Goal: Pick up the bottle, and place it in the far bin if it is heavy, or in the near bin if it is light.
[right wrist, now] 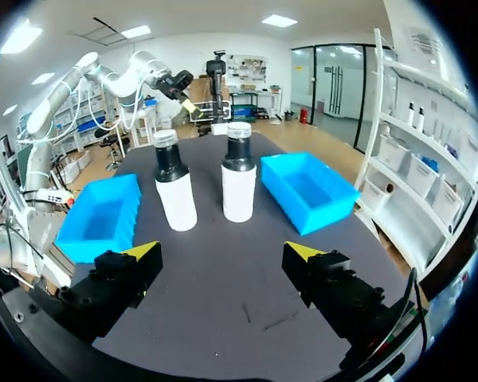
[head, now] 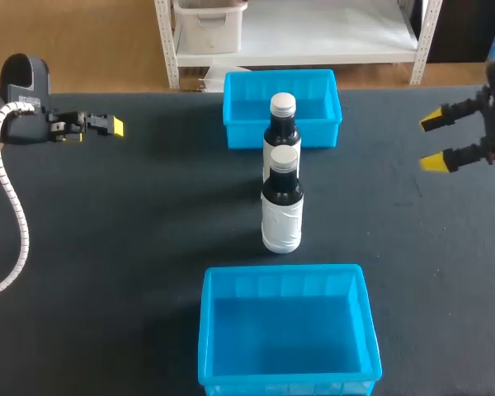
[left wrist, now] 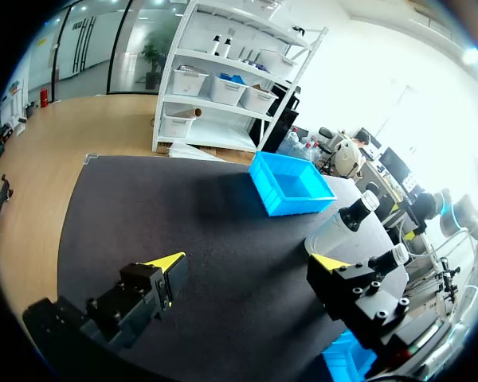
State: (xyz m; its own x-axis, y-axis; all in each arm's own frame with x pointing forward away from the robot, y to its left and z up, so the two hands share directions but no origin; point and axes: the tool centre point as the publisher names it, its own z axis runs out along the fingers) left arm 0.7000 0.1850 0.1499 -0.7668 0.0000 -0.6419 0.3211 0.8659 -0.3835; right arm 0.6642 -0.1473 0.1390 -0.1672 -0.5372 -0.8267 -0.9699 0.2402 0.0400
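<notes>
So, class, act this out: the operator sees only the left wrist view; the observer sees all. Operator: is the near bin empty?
Observer: Yes, the near bin is empty.
Operator: And my right hand?
Observer: The right hand is open and holds nothing.
Operator: And my targets?
Observer: Both upright, the near bottle straight in front of the far bottle, which stands before the far bin.
</notes>
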